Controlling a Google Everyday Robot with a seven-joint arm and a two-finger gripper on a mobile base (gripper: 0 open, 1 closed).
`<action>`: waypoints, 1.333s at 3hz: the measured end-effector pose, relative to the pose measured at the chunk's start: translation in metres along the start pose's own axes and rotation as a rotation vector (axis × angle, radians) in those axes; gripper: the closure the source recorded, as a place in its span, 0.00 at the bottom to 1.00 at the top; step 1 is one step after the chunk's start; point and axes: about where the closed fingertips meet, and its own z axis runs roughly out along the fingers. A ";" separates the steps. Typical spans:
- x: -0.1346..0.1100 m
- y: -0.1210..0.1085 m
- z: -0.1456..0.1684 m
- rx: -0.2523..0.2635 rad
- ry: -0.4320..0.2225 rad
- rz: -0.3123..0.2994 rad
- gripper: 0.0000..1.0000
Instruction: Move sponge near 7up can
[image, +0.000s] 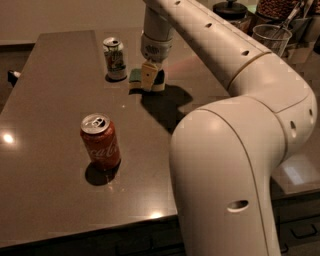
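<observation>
The 7up can (115, 58), green and white with a silver top, stands upright at the back of the dark table (50, 105). Just right of it lies the sponge (136, 77), dark green on top with a pale body, a short gap from the can. My gripper (151, 78) reaches down from above and is on the sponge, with one pale fingertip (148, 76) in front of it. The middle part of the sponge is hidden behind the fingers.
A red Coca-Cola can (101, 141) stands upright nearer the front left. My white arm (235, 150) fills the right side of the view. A glass (270, 37) and jars stand on a counter at the back right.
</observation>
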 end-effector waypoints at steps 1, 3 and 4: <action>-0.012 -0.003 0.002 -0.002 -0.023 -0.010 0.59; -0.017 -0.006 0.009 0.005 -0.033 -0.011 0.12; -0.019 -0.007 0.013 0.007 -0.037 -0.012 0.00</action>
